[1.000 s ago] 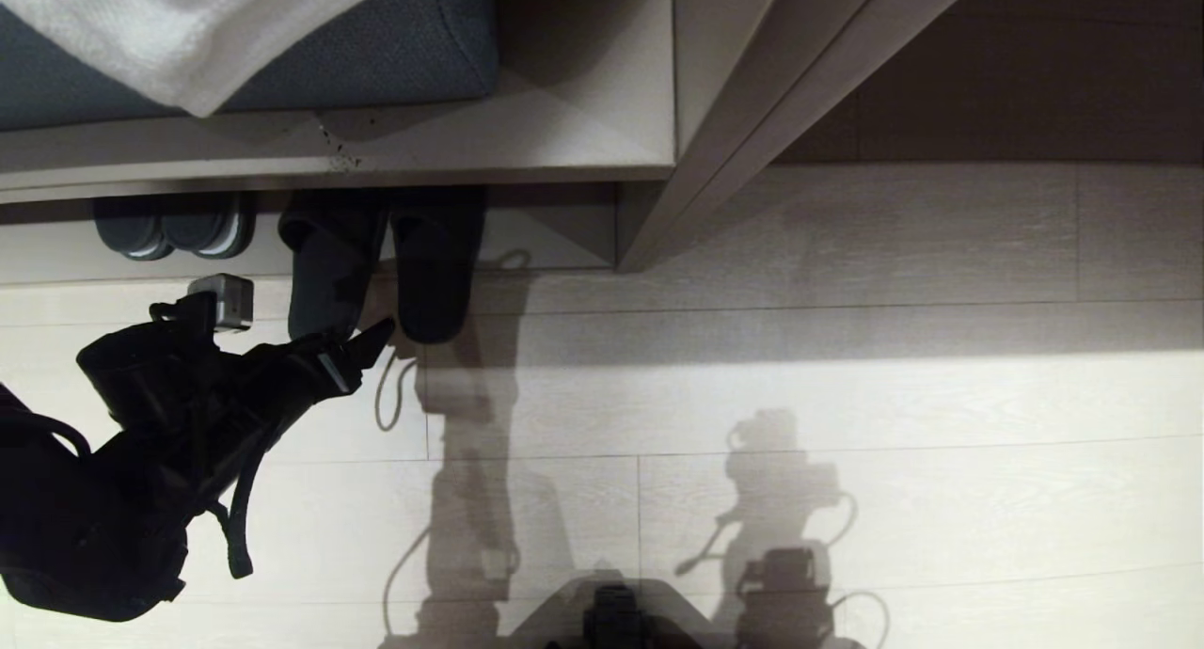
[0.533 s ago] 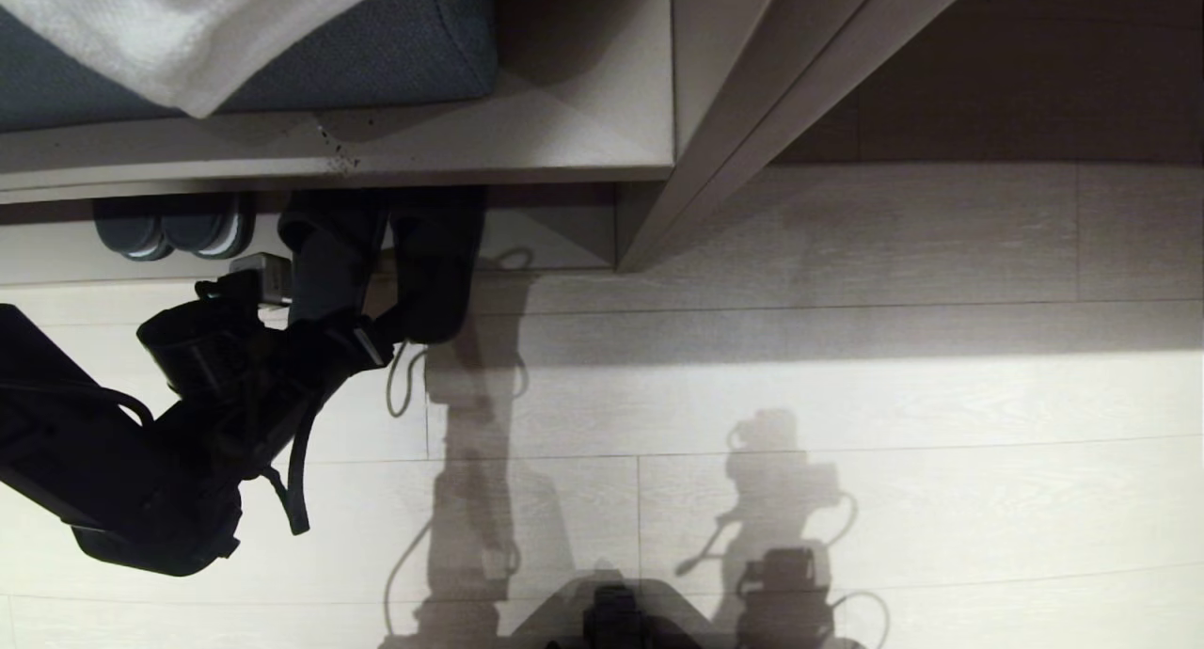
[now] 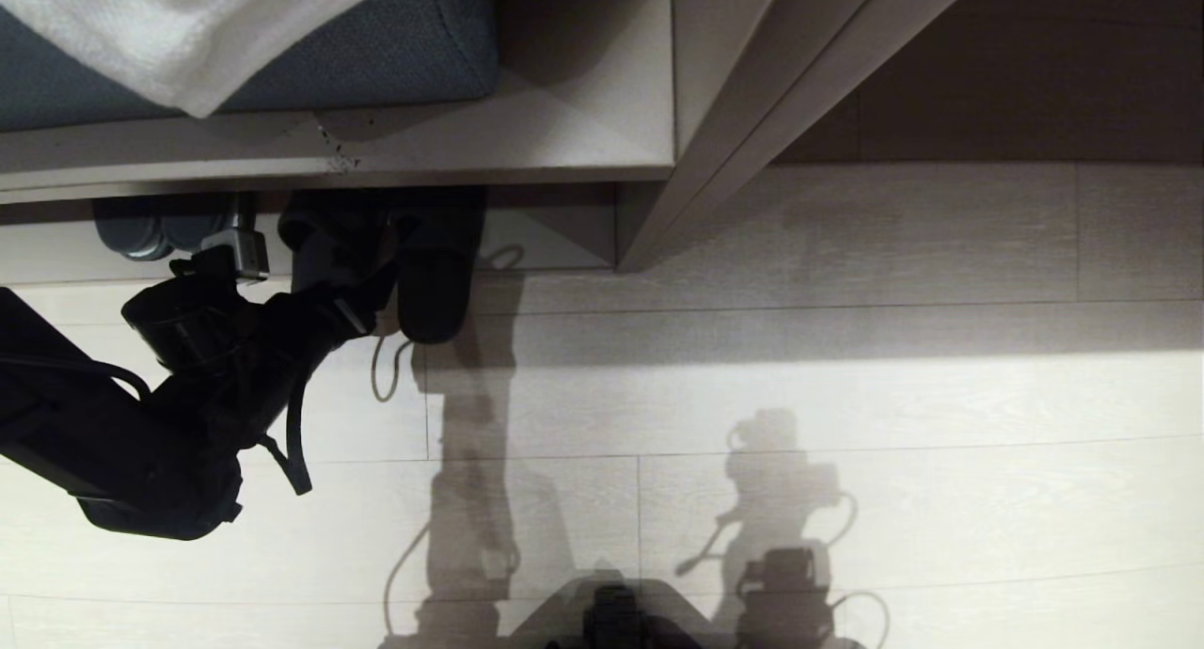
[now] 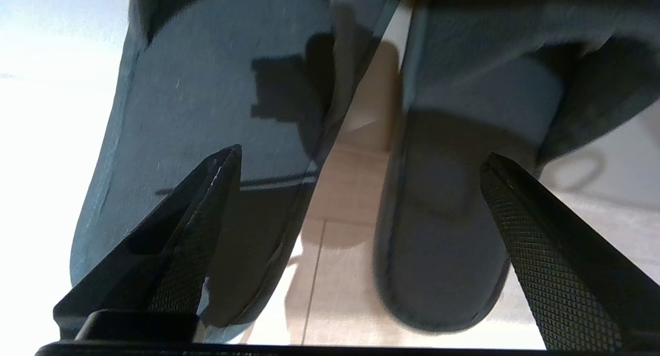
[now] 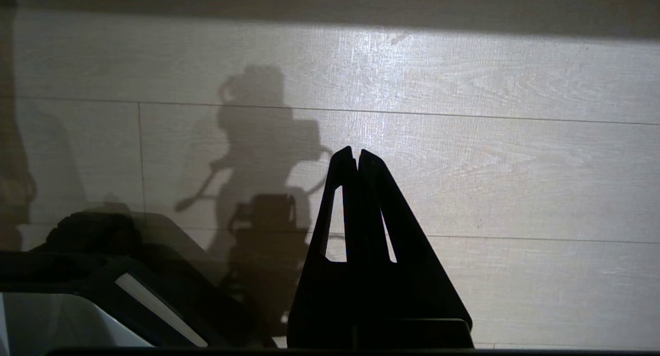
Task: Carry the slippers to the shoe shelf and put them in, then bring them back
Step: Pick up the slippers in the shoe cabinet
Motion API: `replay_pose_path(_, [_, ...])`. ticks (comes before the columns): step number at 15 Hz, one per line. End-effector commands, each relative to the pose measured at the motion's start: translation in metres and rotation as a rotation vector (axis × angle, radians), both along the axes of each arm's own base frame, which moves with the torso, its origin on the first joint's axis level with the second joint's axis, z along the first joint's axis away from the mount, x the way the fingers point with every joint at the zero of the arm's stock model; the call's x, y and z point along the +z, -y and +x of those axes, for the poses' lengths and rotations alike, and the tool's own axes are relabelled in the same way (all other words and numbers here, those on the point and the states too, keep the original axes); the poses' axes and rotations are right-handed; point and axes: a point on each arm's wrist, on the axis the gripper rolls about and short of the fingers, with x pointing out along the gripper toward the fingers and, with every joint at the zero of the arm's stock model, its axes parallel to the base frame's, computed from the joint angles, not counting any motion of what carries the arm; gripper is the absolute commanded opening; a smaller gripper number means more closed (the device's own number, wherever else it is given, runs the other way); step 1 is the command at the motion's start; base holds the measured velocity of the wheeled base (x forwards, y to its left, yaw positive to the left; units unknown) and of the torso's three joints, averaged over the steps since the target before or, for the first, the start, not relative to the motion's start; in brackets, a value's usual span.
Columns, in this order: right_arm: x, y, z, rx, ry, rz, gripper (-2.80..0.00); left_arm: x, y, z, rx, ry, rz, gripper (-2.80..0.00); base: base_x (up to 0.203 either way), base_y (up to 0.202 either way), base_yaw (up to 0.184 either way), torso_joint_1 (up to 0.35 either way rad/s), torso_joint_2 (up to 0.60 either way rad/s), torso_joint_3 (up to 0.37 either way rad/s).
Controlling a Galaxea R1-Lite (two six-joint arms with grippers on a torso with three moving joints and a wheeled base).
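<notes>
The two black slippers [image 3: 435,273] lie side by side, their far ends under the shoe shelf [image 3: 564,235] and their near ends out on the floor. My left gripper [image 3: 362,296] is open just above those near ends. In the left wrist view one finger hangs over the left slipper [image 4: 206,113] and the other at the outer edge of the right slipper [image 4: 443,232], with the left gripper [image 4: 361,154] holding nothing. My right gripper [image 5: 357,152] is shut and empty, parked over bare floor beside the robot's base.
A second dark pair with pale sole edges [image 3: 169,226] sits in the shelf, left of my arm. Above are the blue bench cushion [image 3: 395,56] with a white towel [image 3: 188,19]. A desk side panel [image 3: 752,94] stands to the right. Pale plank floor [image 3: 847,395] spreads toward me.
My left arm has reached toward the shelf, bringing the open gripper from just short of the slippers to over their near ends. The slippers have not moved.
</notes>
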Motion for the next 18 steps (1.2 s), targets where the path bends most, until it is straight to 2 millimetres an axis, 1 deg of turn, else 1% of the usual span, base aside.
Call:
replay_pose_path(1, [-0.012,0.000,0.000,0.000,0.000,-0.001,-2.80,0.003,0.001,0.002,-0.004,0.019,-0.007,0.00,0.000,0.000,0.000,0.000,0.00,0.000])
replay_pose_path(3, [-0.012,0.000,0.000,0.000,0.000,-0.001,-2.80,0.001,0.003,0.011,-0.003,0.027,-0.007,0.00,0.000,0.000,0.000,0.000,0.00,0.000])
replay_pose_path(5, [-0.012,0.000,0.000,0.000,0.000,-0.001,-2.80,0.005,0.006,0.023,-0.003,0.069,-0.007,0.00,0.000,0.000,0.000,0.000,0.00,0.000])
replay_pose_path(7, [-0.012,0.000,0.000,0.000,0.000,-0.001,-2.80,0.006,0.005,0.027,0.040,0.088,-0.012,0.00,0.000,0.000,0.000,0.000,0.00,0.000])
replay_pose_path(8, [-0.012,0.000,0.000,0.000,0.000,-0.001,-2.80,0.006,0.004,0.026,0.077,0.091,-0.023,0.00,0.000,0.000,0.000,0.000,0.00,0.000])
replay_pose_path(9, [-0.012,0.000,0.000,0.000,0.000,-0.001,-2.80,0.006,0.003,0.021,0.093,0.083,-0.031,0.00,0.000,0.000,0.000,0.000,0.00,0.000])
replay_pose_path(10, [-0.012,0.000,0.000,0.000,0.000,-0.001,-2.80,0.012,0.001,0.017,0.099,0.097,-0.039,0.00,0.000,0.000,0.000,0.000,0.00,0.000])
replay_pose_path(12, [-0.012,0.000,0.000,0.000,0.000,-0.001,-2.80,0.031,-0.005,0.007,0.121,0.148,-0.060,0.00,0.000,0.000,0.000,0.000,0.00,0.000])
replay_pose_path(13, [-0.012,0.000,0.000,0.000,0.000,-0.001,-2.80,0.034,-0.007,0.005,0.128,0.156,-0.065,0.00,0.000,0.000,0.000,0.000,0.00,0.000])
replay_pose_path(15, [-0.012,0.000,0.000,0.000,0.000,-0.001,-2.80,0.057,-0.013,-0.009,0.139,0.220,-0.080,0.00,0.000,0.000,0.000,0.000,0.00,0.000])
replay_pose_path(18, [-0.012,0.000,0.000,0.000,0.000,-0.001,-2.80,0.054,-0.011,-0.010,0.135,0.208,-0.081,0.00,0.000,0.000,0.000,0.000,0.00,0.000])
